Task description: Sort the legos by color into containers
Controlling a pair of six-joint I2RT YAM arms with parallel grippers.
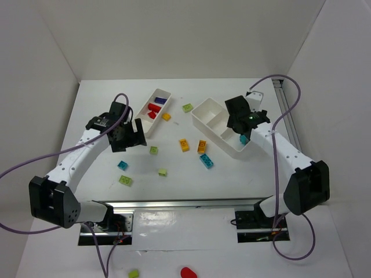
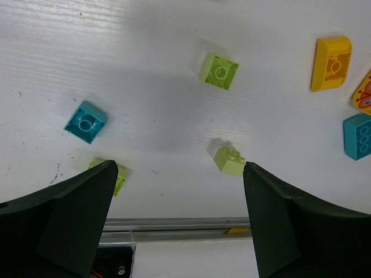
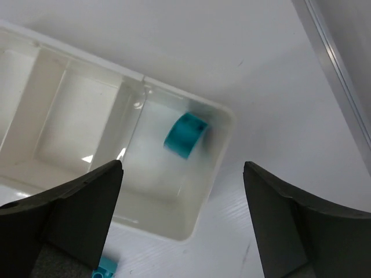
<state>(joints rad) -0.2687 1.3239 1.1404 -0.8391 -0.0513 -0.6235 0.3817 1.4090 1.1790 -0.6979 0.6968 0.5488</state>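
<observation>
Left gripper (image 2: 179, 166) and right gripper (image 3: 181, 168) gape empty — a curved cyan brick (image 3: 185, 135) inside the glossy white tray (image 3: 69, 116).

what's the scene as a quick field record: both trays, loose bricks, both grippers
left tray: long white plastic divided tray, holds red bricks and a purple brick
right tray: same kind, one cyan brick in its end compartment
on white table: four lime green bricks, three orange-yellow bricks, two stray cyan bricks
left gripper: open, empty, above the loose bricks
right gripper: open, empty, above the cyan brick
</observation>
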